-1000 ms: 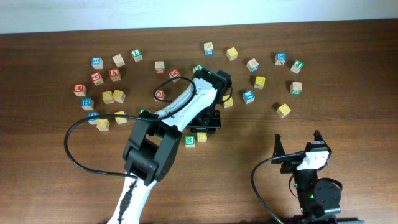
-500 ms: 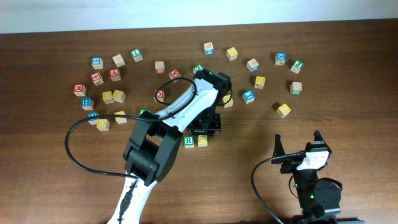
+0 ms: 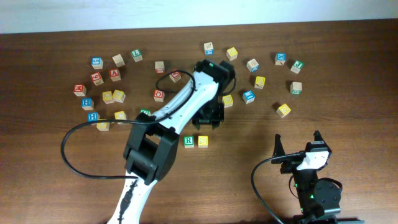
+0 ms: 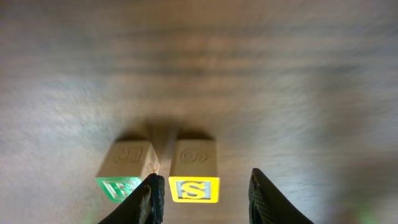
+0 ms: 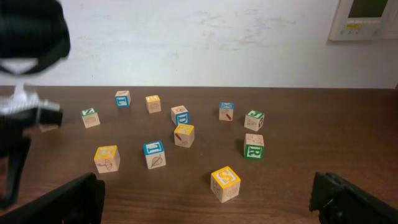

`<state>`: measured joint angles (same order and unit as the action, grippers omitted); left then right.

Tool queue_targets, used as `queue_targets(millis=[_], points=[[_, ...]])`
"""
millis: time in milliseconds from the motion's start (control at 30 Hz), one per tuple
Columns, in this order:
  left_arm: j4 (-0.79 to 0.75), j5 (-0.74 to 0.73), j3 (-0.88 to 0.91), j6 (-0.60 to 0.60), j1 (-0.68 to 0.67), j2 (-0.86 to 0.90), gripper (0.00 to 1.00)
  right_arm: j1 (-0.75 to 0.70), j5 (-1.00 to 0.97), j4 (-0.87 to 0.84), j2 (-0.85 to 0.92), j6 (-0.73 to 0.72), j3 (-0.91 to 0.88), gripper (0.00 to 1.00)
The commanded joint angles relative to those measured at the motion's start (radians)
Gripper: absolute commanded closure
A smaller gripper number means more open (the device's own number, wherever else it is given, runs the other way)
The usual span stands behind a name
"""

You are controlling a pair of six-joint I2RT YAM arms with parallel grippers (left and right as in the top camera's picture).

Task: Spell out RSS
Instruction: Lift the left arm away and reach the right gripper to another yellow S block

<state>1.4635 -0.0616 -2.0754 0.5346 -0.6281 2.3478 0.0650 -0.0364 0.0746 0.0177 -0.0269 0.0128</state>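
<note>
Dark wood table with a plain white wall along the far edge, and letter cubes scattered all over the far half. The pair that matters sits nearer, around the middle: the R cube, white face with green letter and border, and right beside it on the right the S cube, yellow face. From the left wrist camera there's only a thin sliver of gap between them, both lined up squarely.

The left gripper hangs just on the far side of that pair, jaws spread and nothing in them. In its own camera the two dark fingers frame the S cube, and I can't see either one touching it, though that view is pretty blurry.

The second S cube is off to the right, well apart from the pair, sitting alone at a bit of an angle. It's the yellow one closest to the right wrist camera, and the letter on top reads as an S.

The right gripper is parked at the near right, well apart from any cube, fingers wide apart and empty. The left arm's black cable loops out over the table on the left.
</note>
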Motion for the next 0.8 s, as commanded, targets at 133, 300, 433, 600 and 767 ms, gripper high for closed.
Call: queue_targets(millis=[133, 300, 433, 600, 767], points=[[-0.061, 0.108, -0.201, -0.013, 0.180, -0.003, 0.03, -0.006, 0.002, 0.005, -0.005, -0.007, -0.007, 0.02], [-0.193, 0.103, -0.201, -0.013, 0.249, -0.003, 0.01, -0.006, 0.002, 0.005, -0.005, -0.007, -0.007, 0.02], [-0.330, 0.085, -0.201, -0.013, 0.217, -0.003, 0.00, -0.006, 0.002, 0.005, -0.005, -0.007, -0.007, 0.02], [-0.256, 0.224, -0.201, -0.012, 0.289, -0.003, 0.01, -0.006, 0.002, 0.005, -0.005, -0.007, -0.007, 0.02], [-0.126, 0.189, -0.201, -0.012, 0.494, -0.003, 0.01, -0.006, 0.001, 0.004, -0.005, -0.007, -0.007, 0.02]])
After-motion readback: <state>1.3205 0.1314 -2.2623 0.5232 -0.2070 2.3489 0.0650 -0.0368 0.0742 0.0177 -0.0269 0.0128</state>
